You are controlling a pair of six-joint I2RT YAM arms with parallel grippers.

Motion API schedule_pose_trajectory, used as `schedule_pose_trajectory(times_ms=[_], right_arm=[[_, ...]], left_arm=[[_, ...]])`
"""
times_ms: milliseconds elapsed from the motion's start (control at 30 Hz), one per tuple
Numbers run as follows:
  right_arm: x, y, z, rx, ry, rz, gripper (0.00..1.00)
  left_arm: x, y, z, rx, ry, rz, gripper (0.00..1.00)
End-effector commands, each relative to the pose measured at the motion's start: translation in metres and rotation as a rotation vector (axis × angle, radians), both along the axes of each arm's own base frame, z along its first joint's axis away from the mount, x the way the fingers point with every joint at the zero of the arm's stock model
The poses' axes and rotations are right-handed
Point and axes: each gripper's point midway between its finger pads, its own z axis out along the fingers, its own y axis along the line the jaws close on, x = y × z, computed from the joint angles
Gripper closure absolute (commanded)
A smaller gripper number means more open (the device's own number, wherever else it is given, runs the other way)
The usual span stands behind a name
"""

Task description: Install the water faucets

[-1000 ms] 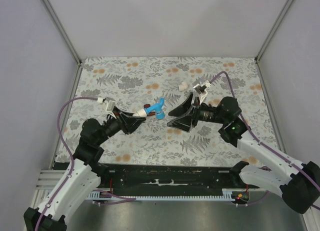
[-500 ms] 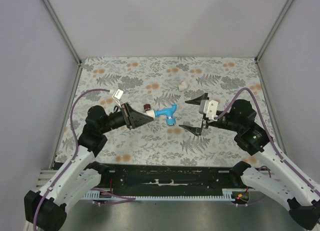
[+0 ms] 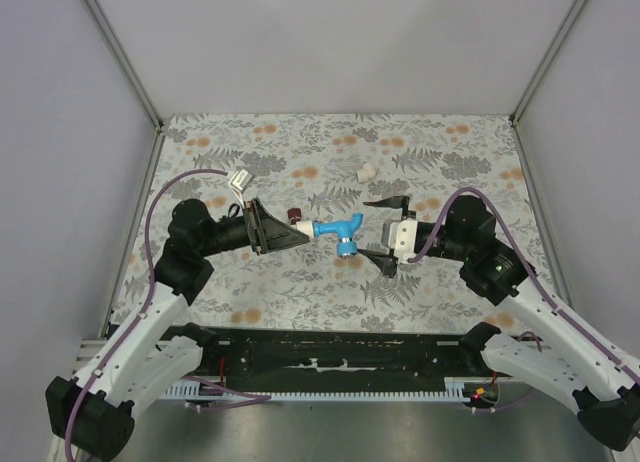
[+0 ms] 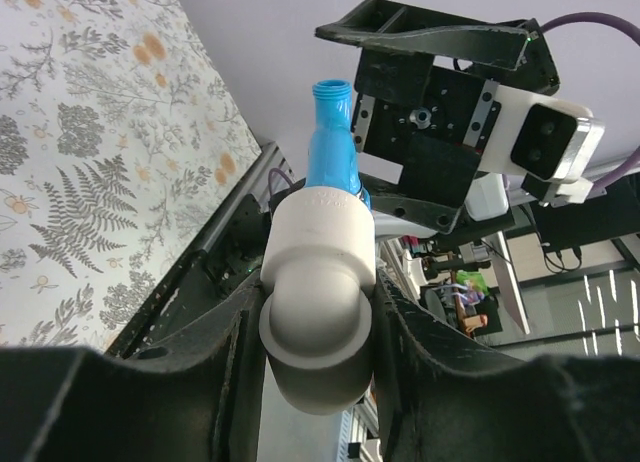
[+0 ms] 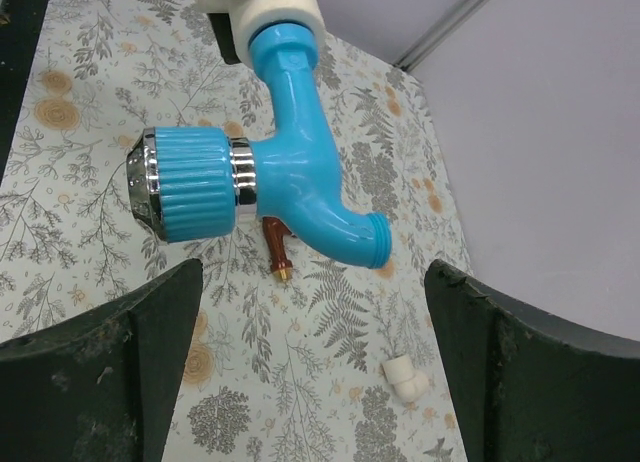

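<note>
blue faucet [image 5: 290,172]: mid-frame, above the floral surface [image 5: 90,212]; ribbed knob with chrome ring faces left, threaded spout curves lower right
white fitting [image 5: 265,7]: top edge, joined to faucet inlet
red-brown piece [image 5: 274,244]: pokes out under faucet body, mostly hidden
small white elbow [image 5: 408,376]: lying on surface, bottom right
right tool [image 5: 313,272]: fingers [image 5: 100,382] spread wide, touching nothing

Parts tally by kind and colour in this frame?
blue faucet: 1
red-brown faucet: 1
white fitting: 2, one joined to the blue faucet, one loose on the table
Total: 4
</note>
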Motion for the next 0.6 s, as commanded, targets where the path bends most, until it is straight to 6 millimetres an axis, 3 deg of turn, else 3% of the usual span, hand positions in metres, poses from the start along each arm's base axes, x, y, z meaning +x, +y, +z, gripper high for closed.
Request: schedule_pose_trajectory(times_ms=[0,167,433,567], right_arm=[[0.003,0.011,0.022,0.004,-0.105,0.013,0.02],[0.004,0.019,0.021,0.001,-0.146,0.009,0.02],[0.010,0.015,0.032,0.052,-0.192,-0.056,0.02],[0.002,0.020,0.031,0.059,-0.184,-0.003,0.02]], left_arm=[[-0.015,-0.001,0.036,-0.056,-0.016,-0.081,0.98],[-0.017,-0.001,0.042,-0.068,0.004,-0.090,0.98],[-0.016,-0.003,0.040,-0.062,0.049,-0.103,0.98],[-0.015,-0.003,0.041,-0.063,0.062,-0.101,0.98]])
